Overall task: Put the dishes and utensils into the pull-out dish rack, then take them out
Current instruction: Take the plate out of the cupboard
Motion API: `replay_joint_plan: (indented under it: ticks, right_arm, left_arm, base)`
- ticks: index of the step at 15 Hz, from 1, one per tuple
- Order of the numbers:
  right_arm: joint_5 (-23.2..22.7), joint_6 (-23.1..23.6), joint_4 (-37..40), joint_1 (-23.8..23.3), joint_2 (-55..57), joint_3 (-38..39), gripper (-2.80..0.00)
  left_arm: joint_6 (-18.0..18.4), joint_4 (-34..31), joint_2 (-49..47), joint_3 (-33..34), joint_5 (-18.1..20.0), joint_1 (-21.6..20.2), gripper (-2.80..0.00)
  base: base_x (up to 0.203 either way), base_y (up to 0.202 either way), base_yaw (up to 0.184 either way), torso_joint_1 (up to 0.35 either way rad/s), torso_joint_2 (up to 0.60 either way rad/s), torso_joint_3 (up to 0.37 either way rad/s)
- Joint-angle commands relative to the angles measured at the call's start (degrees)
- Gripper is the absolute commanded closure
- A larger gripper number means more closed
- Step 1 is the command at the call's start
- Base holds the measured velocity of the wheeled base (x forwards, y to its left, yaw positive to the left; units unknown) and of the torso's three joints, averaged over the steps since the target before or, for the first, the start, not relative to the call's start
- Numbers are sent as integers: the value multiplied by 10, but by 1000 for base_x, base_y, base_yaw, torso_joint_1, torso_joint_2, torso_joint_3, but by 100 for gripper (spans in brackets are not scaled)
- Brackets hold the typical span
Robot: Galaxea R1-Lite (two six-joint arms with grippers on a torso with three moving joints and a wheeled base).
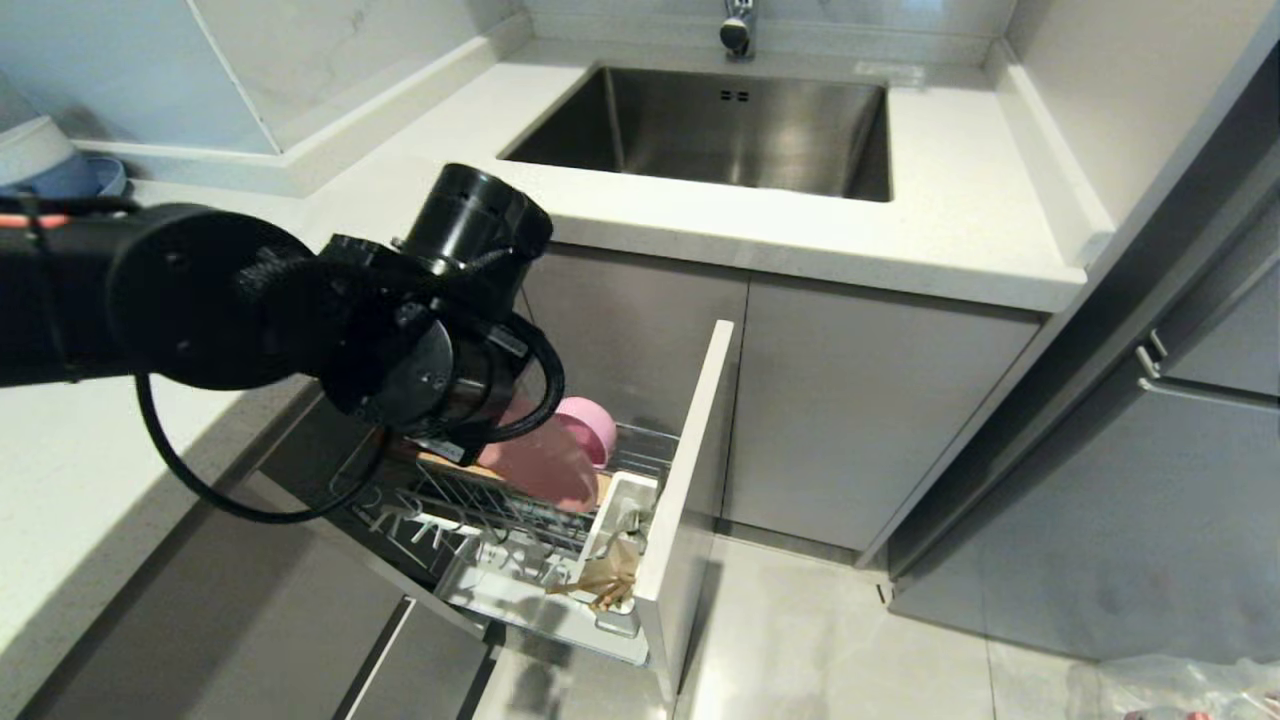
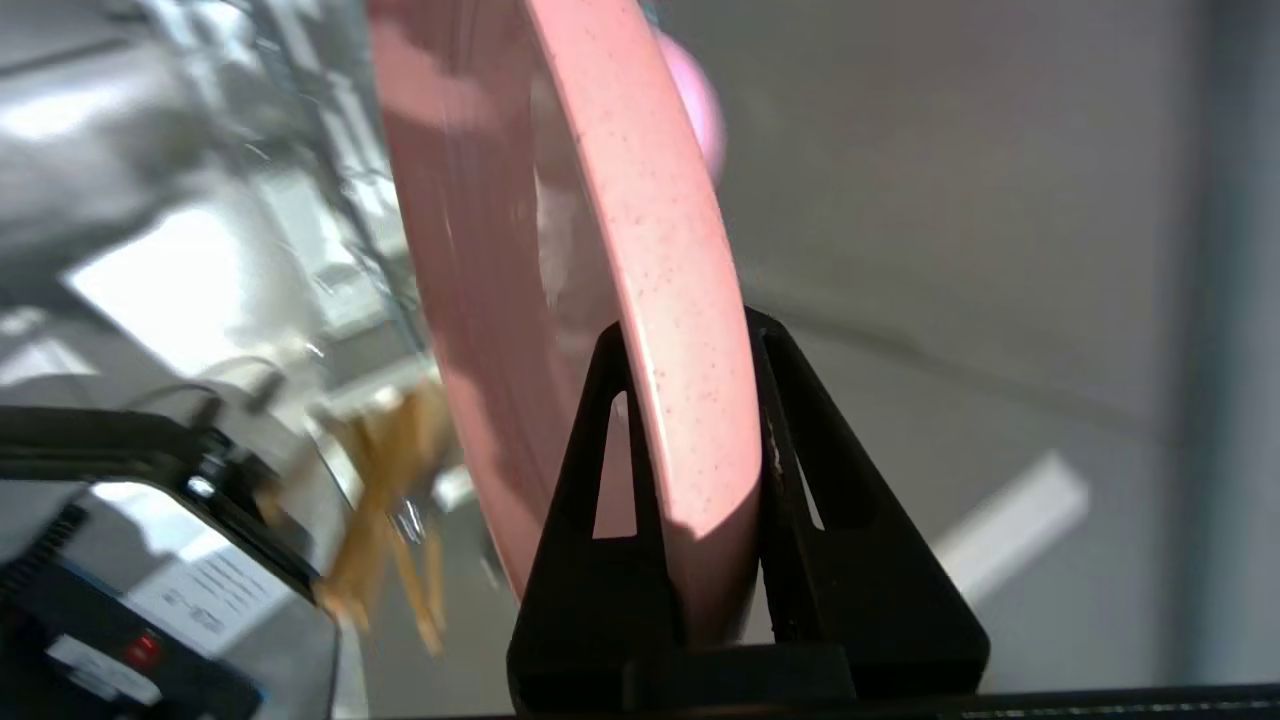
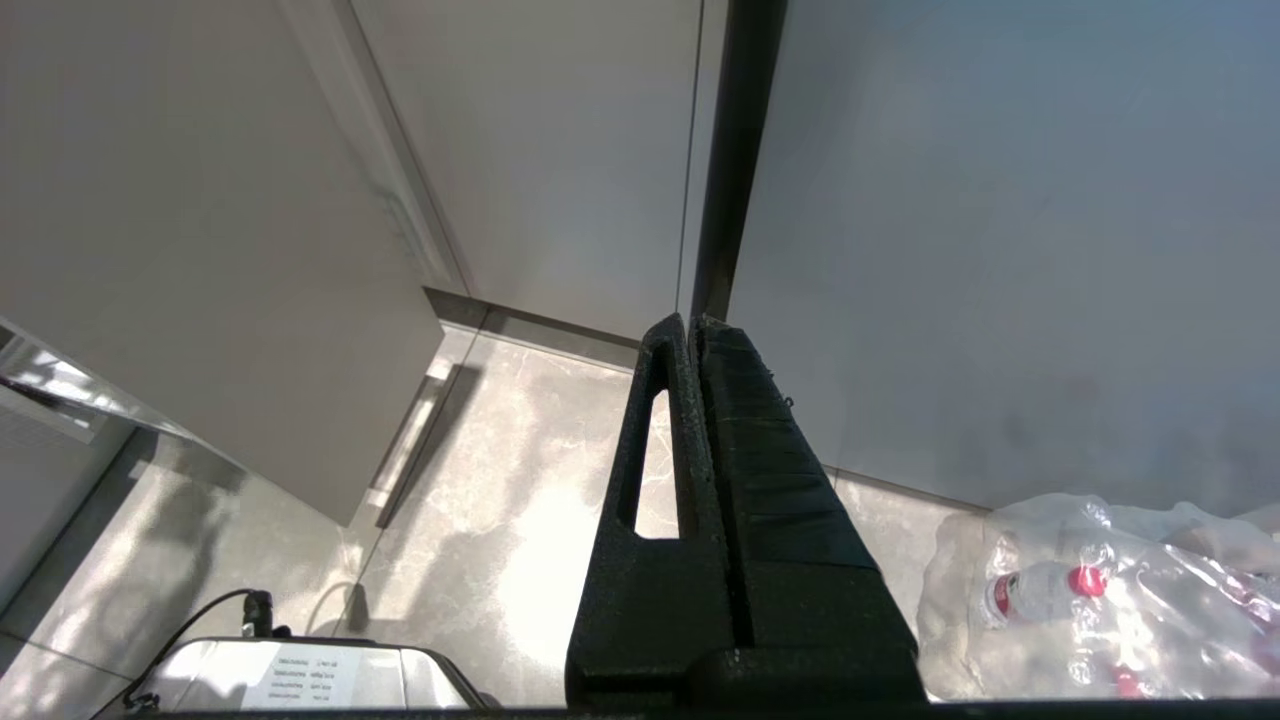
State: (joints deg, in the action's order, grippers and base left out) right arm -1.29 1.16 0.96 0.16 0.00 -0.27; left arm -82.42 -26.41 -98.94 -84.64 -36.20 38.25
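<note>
My left gripper [image 2: 685, 335] is shut on the rim of the pink plate [image 2: 560, 250], which stands on edge between its fingers. In the head view the plate [image 1: 545, 465] hangs just over the pull-out dish rack [image 1: 470, 505], with my left wrist covering its upper part. The pink bowl [image 1: 592, 425] sits in the rack behind the plate. The wooden chopsticks [image 1: 603, 585] stick out of the white utensil cup [image 1: 628, 497] at the rack's front; I cannot make out the fork. My right gripper [image 3: 697, 325] is shut and empty, held roughly level.
The rack's grey cabinet front [image 1: 690, 470] stands pulled out below the counter and steel sink [image 1: 720, 130]. A blue plate with bowls [image 1: 55, 165] sits far left on the counter. A plastic bag of bottles [image 3: 1100, 590] lies on the floor at the right.
</note>
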Motion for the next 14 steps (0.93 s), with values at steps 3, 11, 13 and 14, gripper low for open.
replay_joint_plan:
  ticks: [3,11,13,14]
  right_arm:
    - [0,1,0,0,0,0,0]
    - [0,0,0,0,0,0,0]
    - [0,0,0,0,0,0,0]
    - [0,1,0,0,0,0,0]
  left_arm:
    - [32,-13,82,-36,-15,72,0]
    - [331,-15,137,-188,-169,104,0]
    - [403,-15,143,-198,-171,48,0]
    - [433,-15,147,-206,-171,17,0]
  base:
    - [0,0,0,0,0,0]
    - [0,0,0,0,0,0]
    - [0,0,0,0,0,0]
    - [0,0,0,0,0,0]
